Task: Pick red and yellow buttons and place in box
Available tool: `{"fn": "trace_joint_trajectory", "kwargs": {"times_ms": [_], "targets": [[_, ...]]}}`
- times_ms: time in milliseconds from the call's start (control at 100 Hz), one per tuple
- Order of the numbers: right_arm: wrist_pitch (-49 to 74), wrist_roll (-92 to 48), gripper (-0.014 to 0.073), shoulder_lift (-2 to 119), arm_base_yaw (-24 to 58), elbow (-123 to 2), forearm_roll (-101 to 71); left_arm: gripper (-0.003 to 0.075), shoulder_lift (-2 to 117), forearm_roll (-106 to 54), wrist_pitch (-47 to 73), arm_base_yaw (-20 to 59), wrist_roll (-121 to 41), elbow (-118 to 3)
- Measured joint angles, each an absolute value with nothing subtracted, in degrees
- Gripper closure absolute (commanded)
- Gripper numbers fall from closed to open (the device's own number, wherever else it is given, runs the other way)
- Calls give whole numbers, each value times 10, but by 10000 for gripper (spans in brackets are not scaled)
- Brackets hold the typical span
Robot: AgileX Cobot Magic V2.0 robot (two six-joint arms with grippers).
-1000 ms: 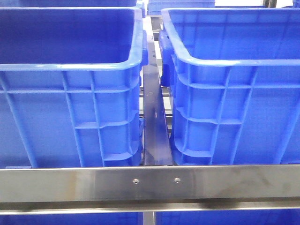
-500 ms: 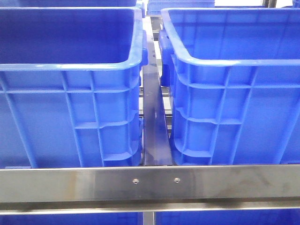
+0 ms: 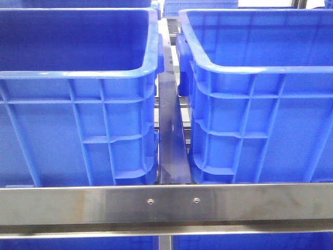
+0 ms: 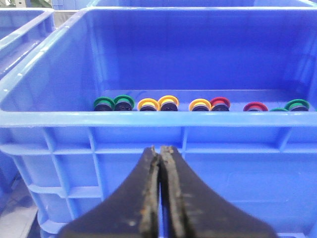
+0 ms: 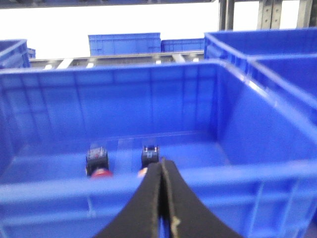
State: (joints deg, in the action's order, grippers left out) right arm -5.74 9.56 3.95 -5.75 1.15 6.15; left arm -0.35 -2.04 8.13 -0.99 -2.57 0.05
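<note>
- buttons sit in two blue bins; across the front view frames nothing has changed, so by my judgement no pick is under way.
- the left bin and the right bin stand side by side behind a steel rail, apart, with a dark strip between them; neither arm shows in this view.
- the source bin, in the left wrist view, holds a row of green buttons, yellow buttons and red buttons just behind its near rim.
- the receiving box, in the right wrist view, already holds two buttons, a red-capped one and another whose colour is unclear.
- the left end effector hangs outside the source bin's near wall, fingers pressed together, holding nothing.
- the right end effector is likewise closed and empty, outside its box.
- several red and yellow buttons remain, so the task looks barely begun.
</note>
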Motion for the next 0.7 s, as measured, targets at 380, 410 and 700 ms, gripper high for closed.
{"fn": "trace_joint_trajectory", "kwargs": {"times_ms": [380,410,700], "targets": [[9,108,655,-6,-15,16,91,740,-3,-20,82,-10,-26,1],[13,104,655,-6,-11,16,85,740,-3,-20,82,-10,-26,1],[22,75,655,-6,-10,16,56,740,-3,-20,82,-10,-26,1]]}}
